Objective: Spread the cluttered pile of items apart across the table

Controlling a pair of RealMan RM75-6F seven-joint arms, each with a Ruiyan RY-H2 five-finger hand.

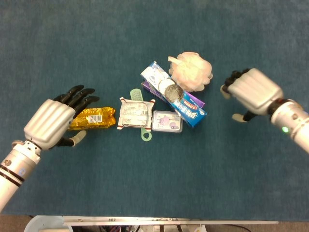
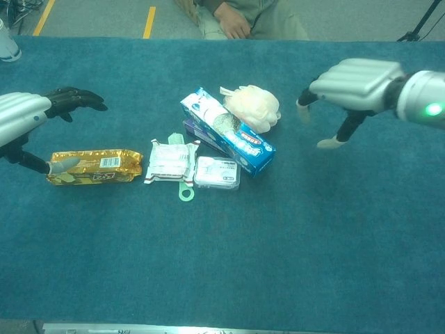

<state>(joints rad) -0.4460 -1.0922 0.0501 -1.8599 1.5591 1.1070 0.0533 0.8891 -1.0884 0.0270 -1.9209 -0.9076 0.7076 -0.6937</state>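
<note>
The pile sits mid-table. A cream bath pouf (image 1: 192,71) (image 2: 254,106) leans on a blue toothpaste box (image 1: 176,96) (image 2: 229,132) that has a round dark disc printed on it. In front lie a white sachet (image 1: 134,114) (image 2: 169,161), a small clear box (image 1: 167,121) (image 2: 217,172) and a green handle (image 1: 145,133). A gold snack packet (image 1: 94,118) (image 2: 94,165) lies apart to the left. My left hand (image 1: 50,121) (image 2: 24,118) hovers open over the packet's left end. My right hand (image 1: 251,92) (image 2: 351,87) is open just right of the pouf, not touching it.
Blue felt covers the table (image 1: 159,183). A seated person (image 2: 243,17) is beyond the far edge, and a white object (image 2: 7,45) stands at the far left corner.
</note>
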